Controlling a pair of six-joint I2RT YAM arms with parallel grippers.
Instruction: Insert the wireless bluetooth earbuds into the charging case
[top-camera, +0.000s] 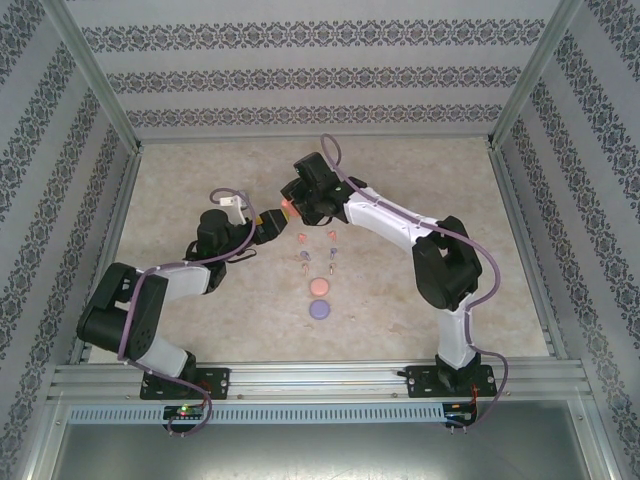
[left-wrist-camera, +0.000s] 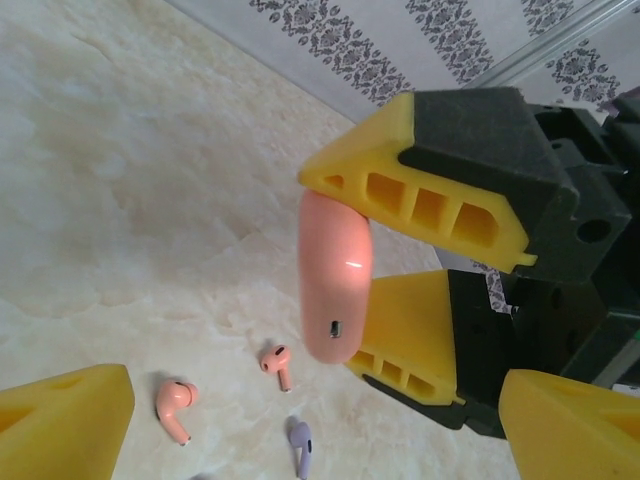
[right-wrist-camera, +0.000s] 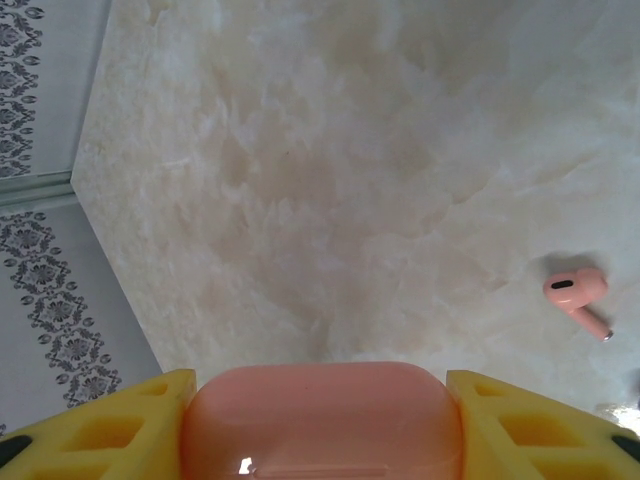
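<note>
**A:** What do we fear here, above the table (top-camera: 200, 190)?

**B:** A bump. Our two arms crowd close, and the glossy, rounded pink case (left-wrist-camera: 335, 270) could twist loose or drop, we judge.

**A:** And the grip?

**B:** Our right gripper (right-wrist-camera: 320, 410) is clamped on that case, held clear of the table, its lid seemingly closed. Our left gripper (top-camera: 268, 224) is just beside it, fingers spread wide and holding nothing. The earbuds (left-wrist-camera: 173, 405) lie loose on the table below.
</note>
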